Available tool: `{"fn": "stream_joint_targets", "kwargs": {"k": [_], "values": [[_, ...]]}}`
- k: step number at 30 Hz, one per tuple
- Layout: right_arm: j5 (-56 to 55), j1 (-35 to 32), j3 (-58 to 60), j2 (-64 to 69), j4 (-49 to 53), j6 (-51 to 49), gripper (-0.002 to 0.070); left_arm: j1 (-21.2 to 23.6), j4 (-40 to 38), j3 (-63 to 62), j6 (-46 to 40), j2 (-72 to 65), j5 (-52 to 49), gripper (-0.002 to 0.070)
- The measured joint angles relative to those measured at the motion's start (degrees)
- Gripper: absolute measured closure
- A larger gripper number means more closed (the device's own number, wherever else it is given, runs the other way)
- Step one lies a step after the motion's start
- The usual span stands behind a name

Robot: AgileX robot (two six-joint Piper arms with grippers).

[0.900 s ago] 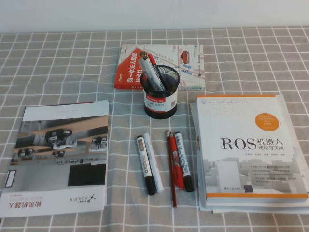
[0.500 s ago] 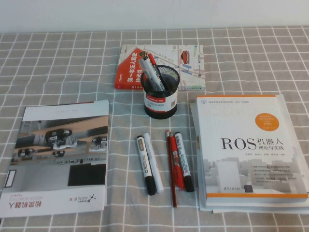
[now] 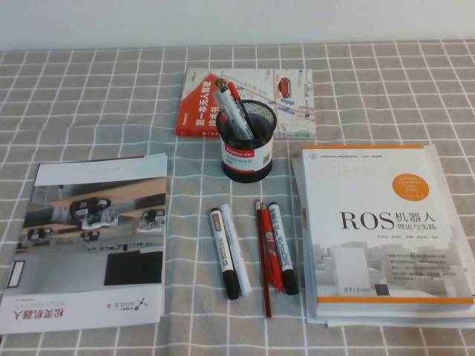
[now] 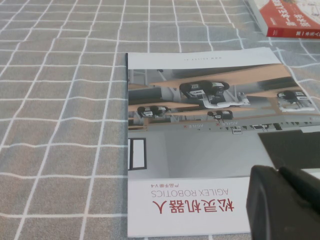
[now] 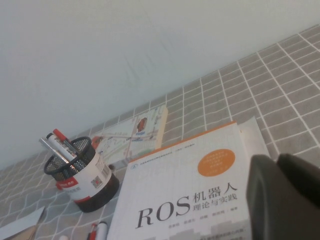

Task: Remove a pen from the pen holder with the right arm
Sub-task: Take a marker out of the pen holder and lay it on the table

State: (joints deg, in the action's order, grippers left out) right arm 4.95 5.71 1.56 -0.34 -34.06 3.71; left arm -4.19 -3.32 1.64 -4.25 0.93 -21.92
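Observation:
A black mesh pen holder (image 3: 247, 141) stands at the middle of the checked cloth, with several pens (image 3: 232, 110) leaning toward its left rim. The right wrist view shows the holder (image 5: 87, 180) and its pens (image 5: 61, 144) well ahead of my right gripper (image 5: 276, 161). That gripper is shut and empty, held back on the near side of the white ROS book (image 5: 190, 200). My left gripper (image 4: 280, 172) is shut with nothing in it, held back on the near side of the AgileX brochure (image 4: 200, 150). Neither arm appears in the high view.
Several loose markers and pens (image 3: 252, 248) lie in a row in front of the holder. The ROS book (image 3: 382, 222) is stacked at the right and the brochure (image 3: 93, 237) lies at the left. A red and white map book (image 3: 289, 96) sits behind the holder.

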Motion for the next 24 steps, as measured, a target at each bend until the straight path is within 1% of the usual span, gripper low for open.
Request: {"fn": "stream_joint_targets", "kwargs": {"k": [11, 17, 21, 24], "values": [[0.8, 0.0, 0.0, 0.2, 0.0, 0.2, 0.0689, 0.0, 0.0, 0.0, 0.0, 0.0, 0.0, 0.0678], [4.1, 0.0, -0.2, 1.5, -0.2, 0.2, 0.0689, 0.0, 0.0, 0.0, 0.0, 0.0, 0.0, 0.0678], [8.5, 0.0, -4.6, 6.6, -0.5, 0.2, 0.0688, 0.0, 0.0, 0.0, 0.0, 0.0, 0.0, 0.0678], [14.8, 0.0, -10.9, 12.7, 0.8, 0.2, 0.0688, 0.0, 0.0, 0.0, 0.0, 0.0, 0.0, 0.0678]]}}
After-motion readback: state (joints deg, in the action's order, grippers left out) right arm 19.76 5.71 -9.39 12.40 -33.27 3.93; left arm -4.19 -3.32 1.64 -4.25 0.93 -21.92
